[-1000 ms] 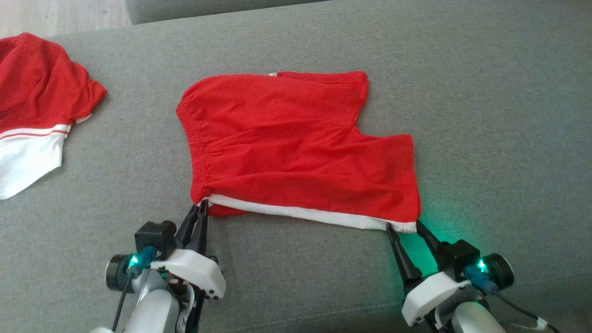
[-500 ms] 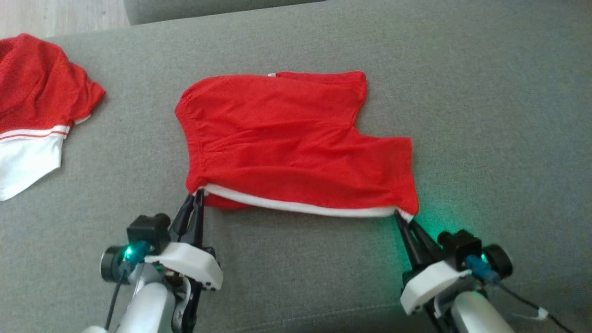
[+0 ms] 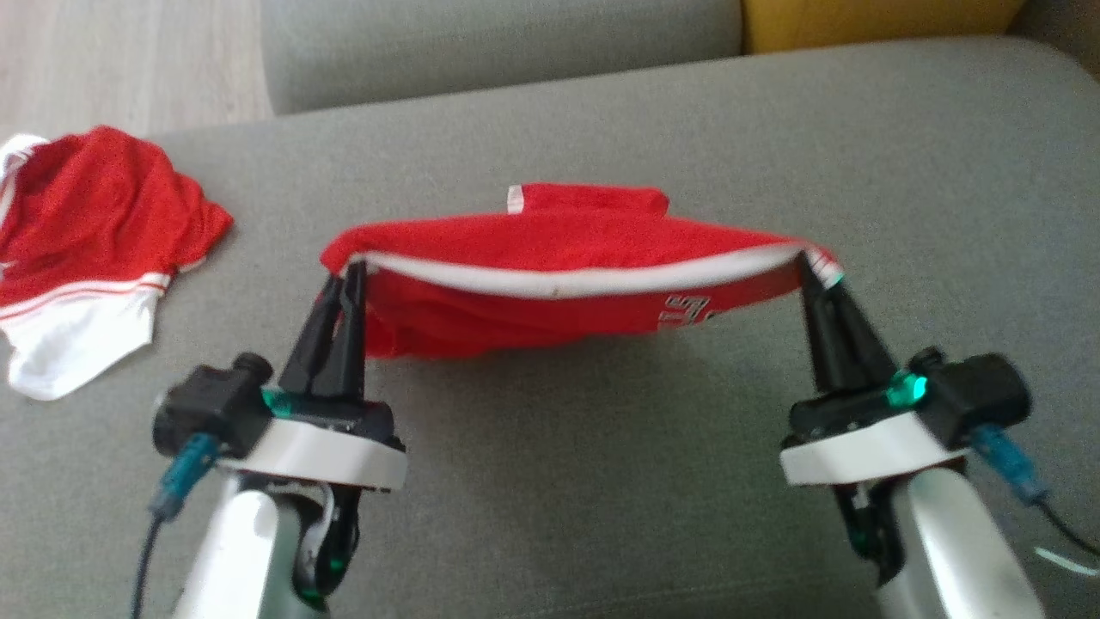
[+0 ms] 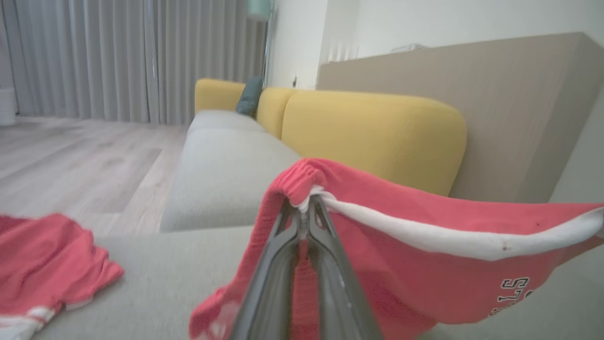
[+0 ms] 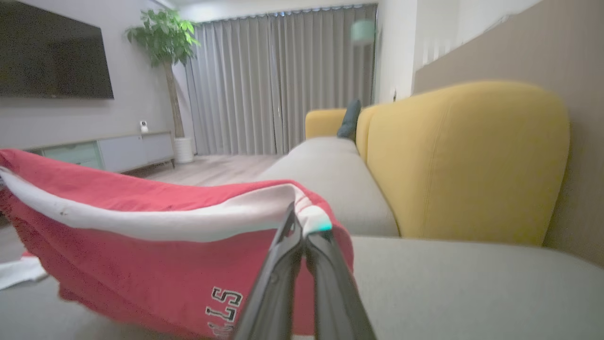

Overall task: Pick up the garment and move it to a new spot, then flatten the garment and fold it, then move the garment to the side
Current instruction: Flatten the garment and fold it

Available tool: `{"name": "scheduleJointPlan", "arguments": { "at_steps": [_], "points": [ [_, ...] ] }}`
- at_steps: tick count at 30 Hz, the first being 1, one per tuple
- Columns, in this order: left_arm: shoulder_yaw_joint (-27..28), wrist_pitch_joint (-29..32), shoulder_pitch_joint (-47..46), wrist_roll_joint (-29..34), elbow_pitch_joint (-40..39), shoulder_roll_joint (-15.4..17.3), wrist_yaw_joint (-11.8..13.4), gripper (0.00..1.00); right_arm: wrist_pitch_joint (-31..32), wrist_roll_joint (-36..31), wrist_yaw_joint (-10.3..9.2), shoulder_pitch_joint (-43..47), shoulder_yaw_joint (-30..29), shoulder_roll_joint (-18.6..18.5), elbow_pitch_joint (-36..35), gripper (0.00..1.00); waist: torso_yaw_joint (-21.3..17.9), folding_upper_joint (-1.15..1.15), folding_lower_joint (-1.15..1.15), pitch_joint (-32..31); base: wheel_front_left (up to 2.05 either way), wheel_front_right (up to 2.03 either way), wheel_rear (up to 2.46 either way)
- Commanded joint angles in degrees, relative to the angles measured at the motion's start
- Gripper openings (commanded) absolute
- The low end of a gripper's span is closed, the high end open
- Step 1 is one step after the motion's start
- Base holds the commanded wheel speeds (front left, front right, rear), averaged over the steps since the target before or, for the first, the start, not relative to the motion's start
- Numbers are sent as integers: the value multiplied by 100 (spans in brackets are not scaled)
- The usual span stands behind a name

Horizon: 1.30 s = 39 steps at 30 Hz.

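Lifted since a second ago, the red shorts (image 3: 550,236) now hang mid-frame above the grey sofa seat (image 3: 601,447). The left gripper (image 3: 352,271) is clenched on the white-trimmed edge's left corner and the right gripper (image 3: 809,258) on its right corner. Another red-and-white garment (image 3: 94,215) lies at upper left.

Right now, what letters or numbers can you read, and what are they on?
"ST": white letters with dark outlines on the red shorts; the rest of the word cannot be read.
The same print in the head view: too blurred to read.
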Motion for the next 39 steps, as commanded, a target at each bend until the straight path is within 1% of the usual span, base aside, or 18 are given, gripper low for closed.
{"name": "scheduleJointPlan", "arguments": {
  "at_steps": [1,5,10,13,15,17,20,23,26,27,28,31,34,36,39],
  "points": [
    [198,-1,-256,15,-341,115,-21,0,5,-12,42,-86,73,-22,-316,0,29,0,0,-152,0,0,0],
    [183,391,-481,43,-1183,370,-108,0,172,-66,42,-69,-116,-22,-1132,0,59,0,0,-345,0,0,0],
    [165,1070,-965,17,-2147,638,-193,0,402,-169,42,-211,-259,-62,-2074,0,62,0,0,-384,0,0,0],
    [174,1453,-1312,-81,-2433,741,-232,0,575,-190,42,-373,-349,-132,-2333,0,56,0,0,-324,0,0,0],
    [185,1670,-1560,-142,-2405,810,-255,0,662,-162,42,-533,-389,-177,-2355,0,49,0,0,-223,0,0,0],
    [202,1861,-1807,-264,-2214,834,-274,0,733,-107,42,-738,-405,-196,-2246,0,31,0,0,-77,0,0,0],
    [266,2225,-2189,-688,-1678,721,-288,0,791,-33,42,-1179,-372,-244,-1760,0,-20,0,0,224,0,0,0],
    [231,2397,-2829,-681,-1068,850,-327,0,674,-1,42,-1878,-357,-267,-1060,0,-75,0,0,586,0,0,0],
    [160,2400,-3667,-574,-425,933,-356,0,446,-56,42,-2793,-392,-208,-396,0,-152,0,0,985,0,0,0],
    [135,2359,-3979,-517,-200,947,-363,0,346,-74,42,-3124,-428,-175,-197,0,-174,0,0,1099,0,0,0],
    [135,2359,-3979,-517,-200,947,-363,0,346,-74,42,-3124,-428,-175,-197,0,-174,0,0,1099,0,0,0],
    [144,2215,-4925,-440,466,872,-349,0,107,-212,42,-4062,-534,-93,299,0,-239,0,0,1475,0,0,0],
    [144,1890,-5722,-295,1100,799,-300,0,-29,-375,42,-4738,-632,-43,655,0,-275,0,0,1803,0,0,0],
    [74,1634,-6048,-150,1504,797,-295,0,-64,-413,42,-4971,-641,-29,829,0,-280,0,0,2010,0,0,0],
    [48,1285,-6188,-96,2112,769,-284,0,-76,-143,42,-4943,-457,-26,984,0,-269,0,0,2268,0,0,0]
  ]
}}
